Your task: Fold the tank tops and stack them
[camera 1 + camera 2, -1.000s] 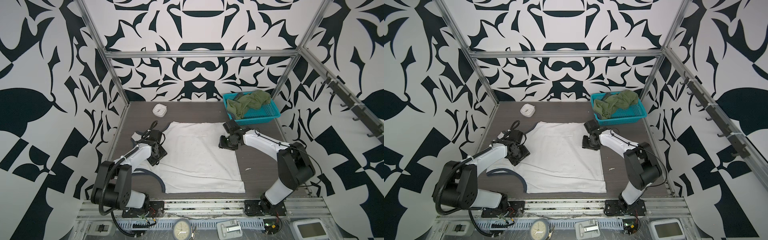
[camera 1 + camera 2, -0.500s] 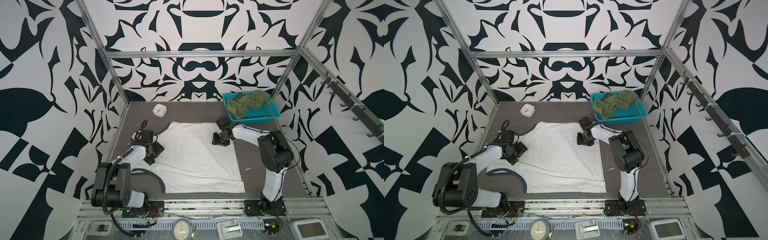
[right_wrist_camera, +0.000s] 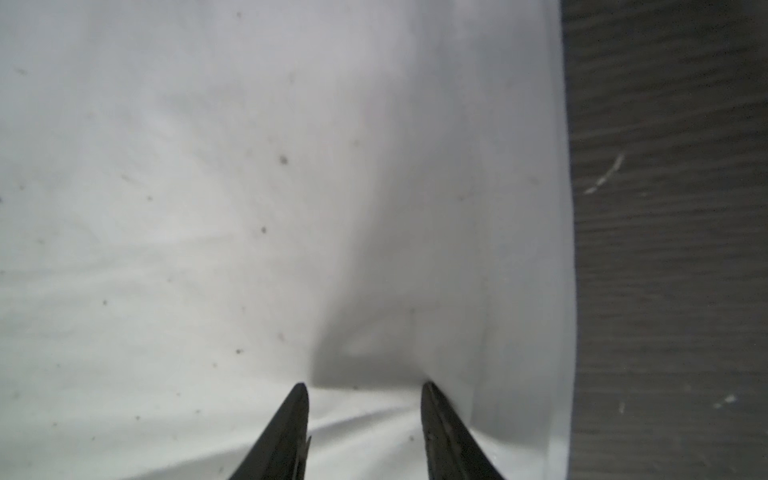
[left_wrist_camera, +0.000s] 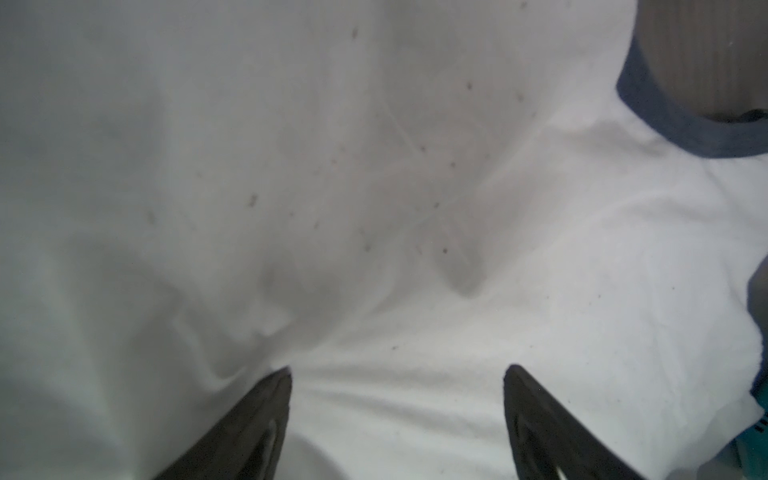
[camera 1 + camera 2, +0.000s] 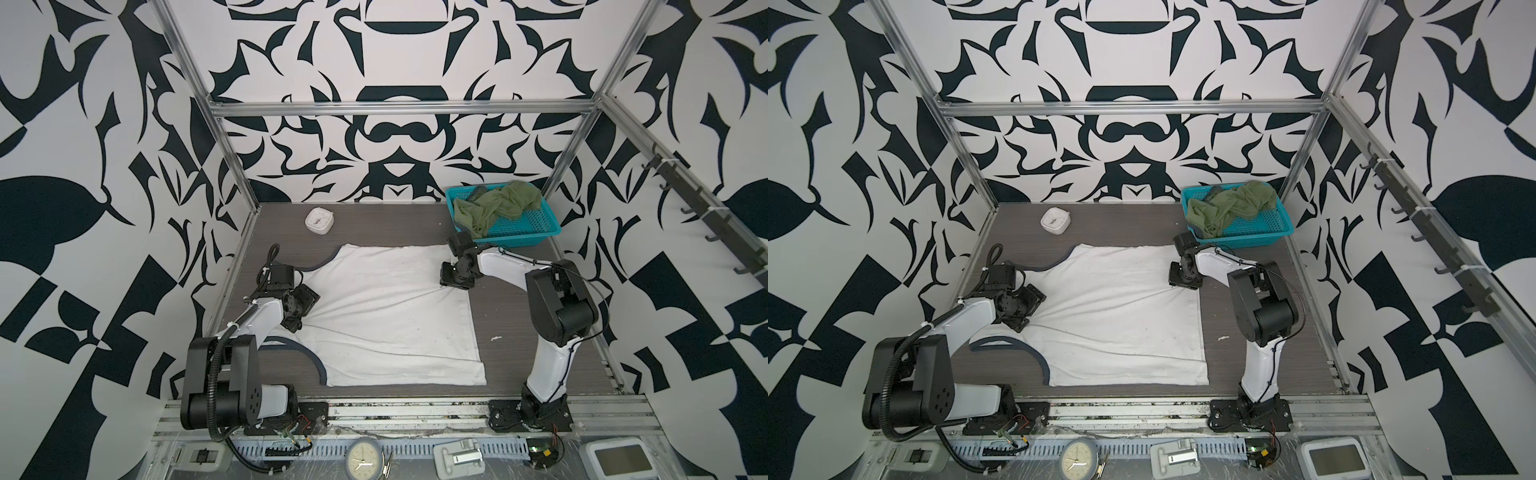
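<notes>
The white tank top [image 5: 395, 316] [image 5: 1121, 316] lies spread flat on the table, its navy-trimmed armholes toward the left. My left gripper [image 5: 293, 322] [image 5: 1018, 322] [image 4: 397, 372] is open wide at the top's left side, tips down on wrinkled cloth, nothing held. My right gripper [image 5: 455, 283] [image 5: 1183, 283] [image 3: 363, 386] is open at the top's right edge near the far corner, with a low crease of cloth between its tips. The olive green tank top [image 5: 498, 203] [image 5: 1229, 208] lies crumpled in the teal basket [image 5: 523, 240] [image 5: 1258, 239].
A small white square clock [image 5: 319, 220] [image 5: 1054, 220] stands at the back left of the table. The basket sits in the back right corner, just behind my right gripper. Metal frame posts line the table's sides.
My left gripper has opened wider and shifted slightly left on the cloth. My right arm's elbow has swung back and left, while its gripper stays at the top's right edge.
</notes>
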